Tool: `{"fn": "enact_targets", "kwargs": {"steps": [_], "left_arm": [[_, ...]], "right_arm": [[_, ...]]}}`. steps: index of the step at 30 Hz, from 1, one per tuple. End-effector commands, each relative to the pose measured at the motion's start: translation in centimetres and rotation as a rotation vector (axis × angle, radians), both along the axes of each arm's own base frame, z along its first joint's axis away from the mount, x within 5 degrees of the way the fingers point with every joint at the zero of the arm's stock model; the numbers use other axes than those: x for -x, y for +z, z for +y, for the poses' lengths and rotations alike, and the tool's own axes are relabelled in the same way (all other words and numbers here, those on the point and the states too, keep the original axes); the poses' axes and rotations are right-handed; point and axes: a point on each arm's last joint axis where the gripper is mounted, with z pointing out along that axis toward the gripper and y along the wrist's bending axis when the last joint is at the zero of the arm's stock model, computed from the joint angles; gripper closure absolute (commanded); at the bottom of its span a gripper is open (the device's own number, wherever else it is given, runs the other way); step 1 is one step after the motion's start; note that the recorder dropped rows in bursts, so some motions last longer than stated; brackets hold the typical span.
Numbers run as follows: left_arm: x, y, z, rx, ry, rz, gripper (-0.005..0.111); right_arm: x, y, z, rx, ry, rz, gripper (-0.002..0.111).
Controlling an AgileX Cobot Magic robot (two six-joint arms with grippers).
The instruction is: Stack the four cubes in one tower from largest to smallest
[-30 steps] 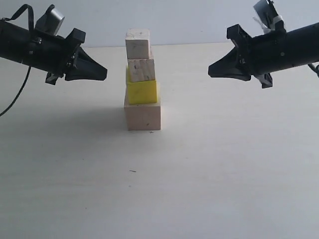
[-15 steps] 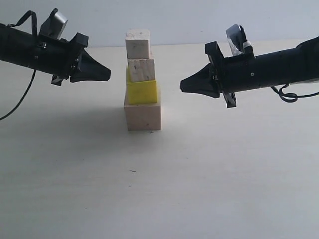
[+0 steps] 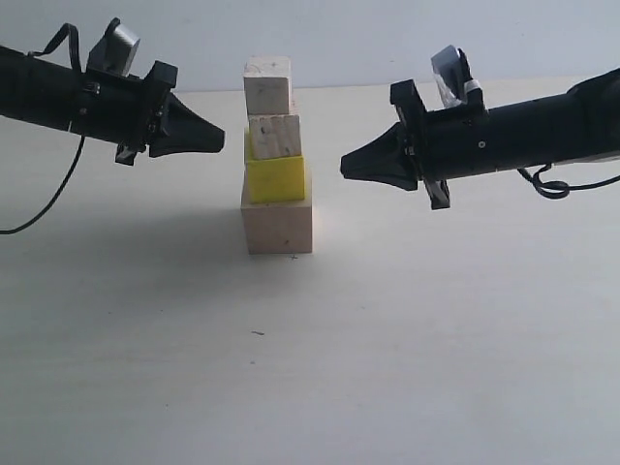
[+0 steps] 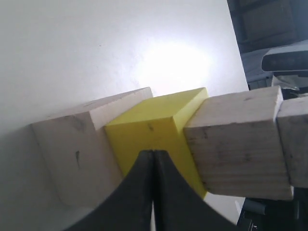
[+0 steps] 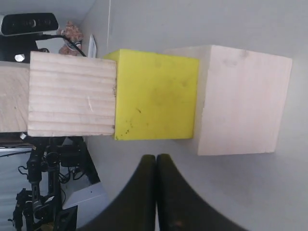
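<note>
As the tower [image 3: 275,145] stands: all four cubes are in one column, so the stacking looks finished and the job now is to leave it upright
Place: near the middle of the table [image 3: 436,339], between the two arms and touching neither
Order: large wood cube [image 3: 278,226] at the base, yellow cube [image 3: 276,179] on it, medium wood cube [image 3: 275,137] next, top wood cube [image 3: 267,85] last
Alignment: uneven; in the exterior view the yellow cube sits toward the left side of the base, and the top wood cube is shifted left of the one under it
Left gripper [image 3: 215,140]: fingers pressed together, holding nothing, tip level with the medium wood cube and apart from it
Right gripper [image 3: 347,167]: fingers together, empty, tip aimed at the yellow cube with a clear gap between
Risk, nudge: both tips point straight at the column, so any drift inward would push a middle cube sideways and could spill those above it
Risk, balance: the shifted upper cubes have less support on one side, so a light knock or a jolt to the table could tip the top cube off
Risk, retreat: an arm swinging across instead of pulling straight back could clip the column
Writing: none readable; the cubes show only grain and dark specks, and the camera-like device [image 5: 29,23] in the background of the wrist views carries no legible label
</note>
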Motion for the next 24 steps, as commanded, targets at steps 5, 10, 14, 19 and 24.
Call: {"fn": "enact_targets", "kwargs": {"steps": [5, 10, 14, 19, 24], "left_arm": [[-0.05, 0.42, -0.16, 0.015, -0.010, -0.019, 0.107], [-0.09, 0.46, -0.18, 0.017, -0.014, -0.035, 0.107], [-0.09, 0.47, -0.21, 0.018, -0.016, -0.039, 0.107], [0.05, 0.45, -0.66, 0.015, -0.030, -0.043, 0.107], [-0.03, 0.41, -0.61, 0.007, -0.026, -0.055, 0.107]], "right_arm": [[-0.21, -0.33, 0.85, 0.052, -0.024, -0.021, 0.108], [-0.27, -0.41, 0.82, 0.059, -0.026, -0.032, 0.108], [-0.52, 0.05, 1.03, 0.036, 0.003, -0.047, 0.108], [-0.92, 0.53, 1.13, 0.025, 0.002, -0.062, 0.108], [-0.97, 0.34, 1.09, 0.034, -0.002, -0.059, 0.108]]}}
